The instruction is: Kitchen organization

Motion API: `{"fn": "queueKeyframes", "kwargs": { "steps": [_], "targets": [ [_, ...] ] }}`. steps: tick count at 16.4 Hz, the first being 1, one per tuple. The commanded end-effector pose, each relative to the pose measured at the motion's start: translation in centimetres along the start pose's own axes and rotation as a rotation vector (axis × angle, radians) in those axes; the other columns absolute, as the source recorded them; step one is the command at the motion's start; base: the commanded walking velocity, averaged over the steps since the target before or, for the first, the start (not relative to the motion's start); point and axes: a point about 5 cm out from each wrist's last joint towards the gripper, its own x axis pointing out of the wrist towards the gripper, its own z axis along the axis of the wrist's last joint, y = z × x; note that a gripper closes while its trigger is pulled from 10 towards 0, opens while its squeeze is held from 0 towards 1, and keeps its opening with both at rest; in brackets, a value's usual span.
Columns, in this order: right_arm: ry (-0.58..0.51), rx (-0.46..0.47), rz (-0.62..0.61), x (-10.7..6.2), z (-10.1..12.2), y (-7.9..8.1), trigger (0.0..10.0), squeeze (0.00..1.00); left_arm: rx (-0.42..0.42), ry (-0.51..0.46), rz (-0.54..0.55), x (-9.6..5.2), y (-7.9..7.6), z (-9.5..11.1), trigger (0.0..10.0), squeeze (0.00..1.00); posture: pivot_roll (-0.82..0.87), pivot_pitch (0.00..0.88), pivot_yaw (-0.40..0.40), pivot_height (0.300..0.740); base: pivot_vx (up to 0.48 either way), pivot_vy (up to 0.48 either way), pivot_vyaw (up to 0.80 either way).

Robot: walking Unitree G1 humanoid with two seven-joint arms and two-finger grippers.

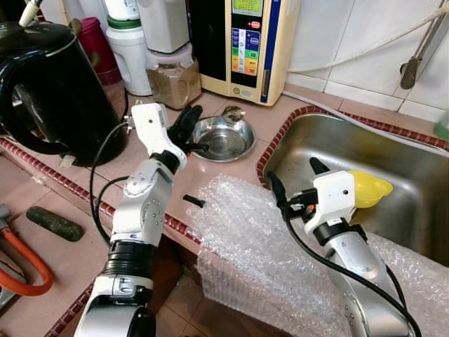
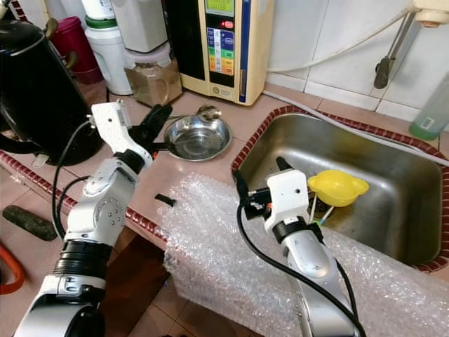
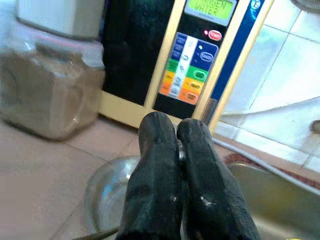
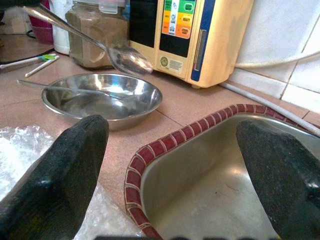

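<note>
My left gripper (image 1: 189, 126) hangs over the counter beside a shallow steel bowl (image 1: 224, 137), its black fingers (image 3: 155, 165) shut on the handle of a metal spoon (image 4: 129, 60). The spoon's head hovers over the bowl's far rim. A second spoon (image 4: 60, 89) lies inside the bowl. My right gripper (image 1: 295, 175) is open, held above the near left corner of the steel sink (image 1: 393, 151), with nothing between its fingers (image 4: 65, 165). A yellow bowl (image 1: 368, 188) sits in the sink just behind that wrist.
Bubble wrap (image 1: 245, 239) drapes over the counter's front edge. A black kettle (image 1: 49, 91) stands at the left. A jar of brown powder (image 1: 172, 81) and a cream water purifier (image 1: 245, 42) line the back wall. A small black piece (image 1: 194, 201) lies on the tiles.
</note>
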Motion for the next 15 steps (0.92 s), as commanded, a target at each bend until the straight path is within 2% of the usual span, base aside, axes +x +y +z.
{"fn": "queueKeyframes", "kwargs": {
  "steps": [1, 2, 4, 5, 7, 9, 11, 12, 15],
  "targets": [
    [-0.008, -0.001, -0.015, 0.0, 0.0, -0.2, 10.0, 0.0, 0.09, -0.09, 0.024, 0.2, 0.4, 2.0, 0.0, 0.0, -0.12, 0.077, 0.077, 0.74, 0.0, 0.0, 0.0],
    [-0.009, 0.0, -0.016, 0.0, 0.1, -0.2, 10.0, 0.0, 0.083, -0.104, 0.028, 0.3, 0.5, 2.2, 0.0, 0.0, -0.12, 0.077, 0.077, 0.74, 0.0, 0.0, 0.0],
    [-0.03, -0.001, -0.018, 0.1, 0.3, -0.2, 10.0, 0.0, 0.062, -0.081, -0.034, 0.6, -0.1, 2.2, 0.0, 0.0, -0.12, 0.077, 0.076, 0.74, 0.0, 0.0, 0.0],
    [-0.046, -0.002, -0.016, 0.2, 0.6, -0.2, 10.0, 0.0, 0.053, -0.067, -0.077, 0.6, -0.7, 2.0, 0.0, 0.0, -0.12, 0.076, 0.075, 0.74, 0.0, 0.0, 0.0],
    [-0.073, -0.017, -0.018, 0.4, 1.2, -0.4, 10.0, 0.0, 0.035, -0.011, -0.237, 0.6, -3.1, 1.1, 0.0, 0.0, -0.12, 0.077, 0.076, 0.74, 0.0, 0.0, 0.0],
    [-0.098, -0.039, -0.027, 0.5, 1.6, -0.6, 10.0, 0.0, 0.047, 0.03, -0.333, 0.3, -4.4, 0.5, 0.0, 0.0, -0.12, 0.077, 0.076, 0.74, 0.0, 0.0, 0.0],
    [-0.115, -0.119, 0.011, 0.8, 2.0, -0.6, 10.0, 0.0, 0.056, 0.07, -0.442, -0.2, -6.1, -0.4, 0.0, 0.0, -0.13, 0.079, 0.08, 0.74, 0.0, 0.0, 0.0],
    [-0.11, -0.21, 0.065, 1.2, 2.0, -0.5, 10.0, 0.0, 0.043, 0.086, -0.49, -0.4, -7.1, -0.7, 0.0, 0.0, -0.13, 0.079, 0.08, 0.74, 0.0, 0.0, 0.0],
    [-0.1, -0.419, 0.175, 2.5, 1.6, -1.1, 10.0, 0.0, 0.041, 0.099, -0.565, -0.5, -8.5, -0.8, 0.0, 0.0, -0.13, 0.079, 0.09, 0.74, 0.0, 0.0, 0.0]
  ]
}}
